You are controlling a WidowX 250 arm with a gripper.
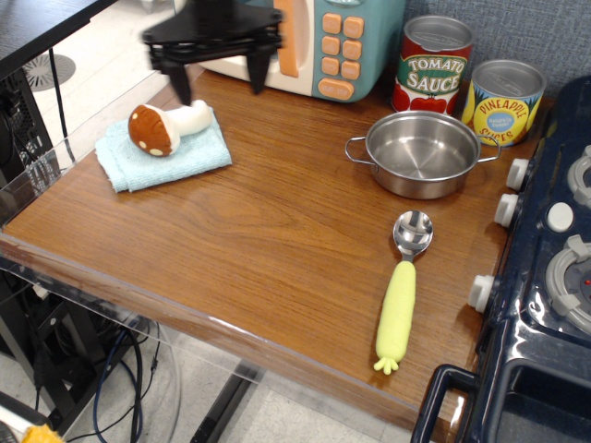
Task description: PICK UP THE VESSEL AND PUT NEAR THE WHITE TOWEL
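The vessel (422,153) is a shiny shallow steel pot with two wire loop handles. It stands empty on the wooden table at the back right, in front of the two tins. The white towel (162,151) lies folded at the back left, with a toy mushroom (167,124) on top of it. My gripper (218,85) is black and open, fingers pointing down. It hangs above the table at the back, just right of the towel and far left of the pot. It holds nothing.
A toy microwave (305,41) stands at the back. Tomato sauce (432,66) and pineapple (501,101) tins stand behind the pot. A spoon with a yellow handle (404,291) lies in front of it. A dark blue toy stove (545,277) fills the right edge.
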